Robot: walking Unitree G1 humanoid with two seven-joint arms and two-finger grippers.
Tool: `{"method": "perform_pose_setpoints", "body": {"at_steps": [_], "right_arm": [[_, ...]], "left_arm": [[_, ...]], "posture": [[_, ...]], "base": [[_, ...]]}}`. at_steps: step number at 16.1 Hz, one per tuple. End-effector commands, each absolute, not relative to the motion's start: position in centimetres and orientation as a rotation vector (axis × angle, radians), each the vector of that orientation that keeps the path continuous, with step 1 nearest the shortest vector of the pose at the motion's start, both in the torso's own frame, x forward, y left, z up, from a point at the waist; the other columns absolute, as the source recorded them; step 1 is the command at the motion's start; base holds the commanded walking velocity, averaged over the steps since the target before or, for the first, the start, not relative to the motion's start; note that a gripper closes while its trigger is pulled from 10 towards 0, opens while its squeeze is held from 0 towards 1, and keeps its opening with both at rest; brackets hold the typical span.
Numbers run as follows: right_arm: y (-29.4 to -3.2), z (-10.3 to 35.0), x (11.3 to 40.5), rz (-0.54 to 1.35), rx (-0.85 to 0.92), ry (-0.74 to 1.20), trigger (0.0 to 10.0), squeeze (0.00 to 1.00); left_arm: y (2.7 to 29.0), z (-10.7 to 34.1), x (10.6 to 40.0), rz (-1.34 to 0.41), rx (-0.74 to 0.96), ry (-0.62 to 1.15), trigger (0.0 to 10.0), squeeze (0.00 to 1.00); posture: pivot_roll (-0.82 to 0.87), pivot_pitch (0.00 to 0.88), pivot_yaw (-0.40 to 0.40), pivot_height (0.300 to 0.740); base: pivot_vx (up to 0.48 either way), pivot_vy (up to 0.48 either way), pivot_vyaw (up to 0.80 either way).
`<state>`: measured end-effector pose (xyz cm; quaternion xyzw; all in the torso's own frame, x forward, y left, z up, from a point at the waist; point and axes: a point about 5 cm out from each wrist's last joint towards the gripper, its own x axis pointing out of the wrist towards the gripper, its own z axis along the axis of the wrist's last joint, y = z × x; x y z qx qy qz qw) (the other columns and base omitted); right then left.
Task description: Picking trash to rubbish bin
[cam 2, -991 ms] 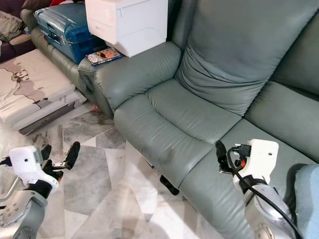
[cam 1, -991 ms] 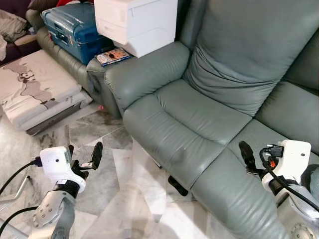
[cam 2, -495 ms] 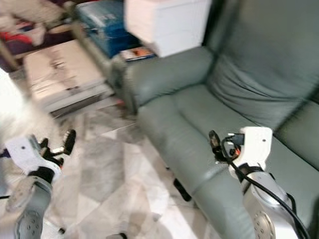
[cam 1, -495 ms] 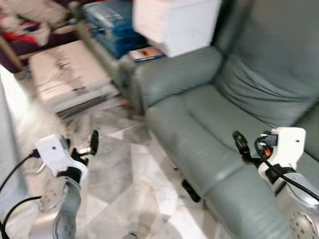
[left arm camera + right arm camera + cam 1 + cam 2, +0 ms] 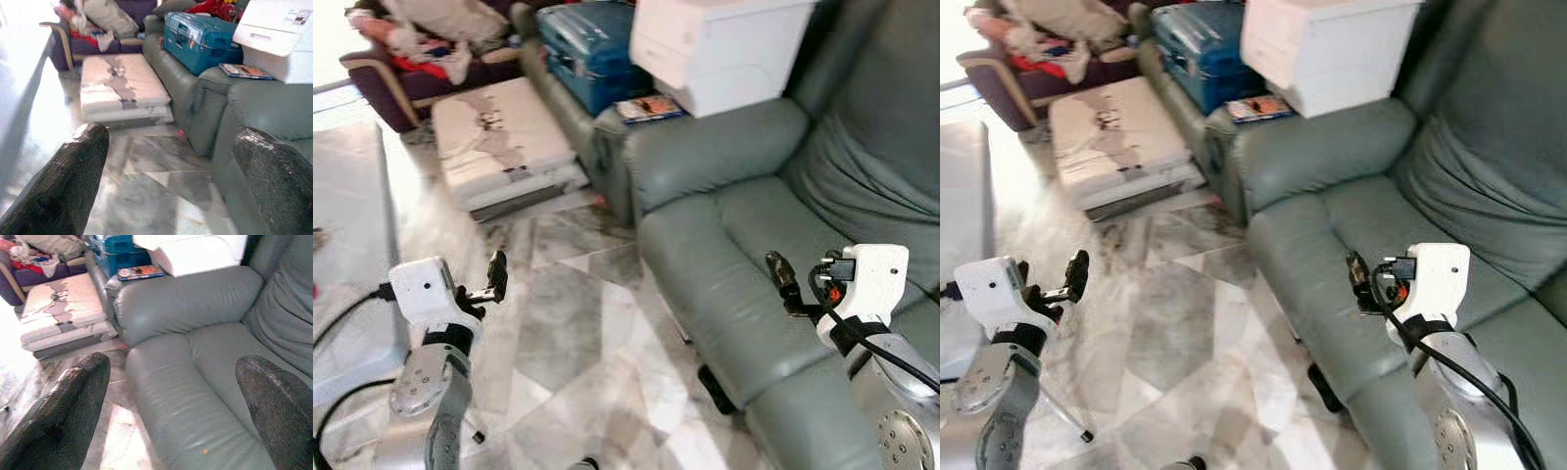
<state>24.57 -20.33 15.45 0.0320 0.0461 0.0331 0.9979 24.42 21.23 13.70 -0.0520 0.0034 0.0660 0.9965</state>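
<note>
Currently you see left gripper (image 5: 495, 277) over marble floor (image 5: 578, 343), fingers spread wide, holding nothing. Right gripper (image 5: 781, 284) above grey sofa (image 5: 724, 255) seat, also spread, empty. Trash cannot be identified.

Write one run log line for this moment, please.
phase: searching | left pincer: open, over floor | right pincer: open, over sofa | nothing held

This is a home living room. A grey-green leather sofa (image 5: 754, 245) fills the right side, standing on a marble-patterned tiled floor (image 5: 568, 333). A blue suitcase (image 5: 587, 49) and a white box (image 5: 720, 44) rest on the sofa at the far end, with a dark purple armchair (image 5: 401, 83) piled with clothes at far left.
</note>
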Motion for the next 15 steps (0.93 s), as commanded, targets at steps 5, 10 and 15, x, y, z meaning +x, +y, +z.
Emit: {"method": "perform_pose_setpoints", "body": {"at_steps": [5,10,15], "right_arm": [[-19.79,15.48,24.87,0.089,0.076,0.086,10.0,0.0],[-19.54,15.53,24.89,0.103,0.083,0.083,10.0,0.0],[-19.23,15.62,24.91,0.113,0.089,0.08,10.0,0.0]], "left_arm": [[21.54,13.08,24.37,0.187,-0.08,0.049,10.0,0.0],[20.93,12.88,24.55,0.153,-0.077,0.069,10.0,0.0],[20.69,12.72,24.54,0.154,-0.112,0.119,10.0,0.0]], "posture": [[0.01,0.049,0.039,0.74],[0.01,0.053,0.041,0.74],[0.01,0.058,0.043,0.74]], "base": [[0.0,0.0,0.8],[0.0,0.0,0.8],[0.0,0.0,0.8]]}}
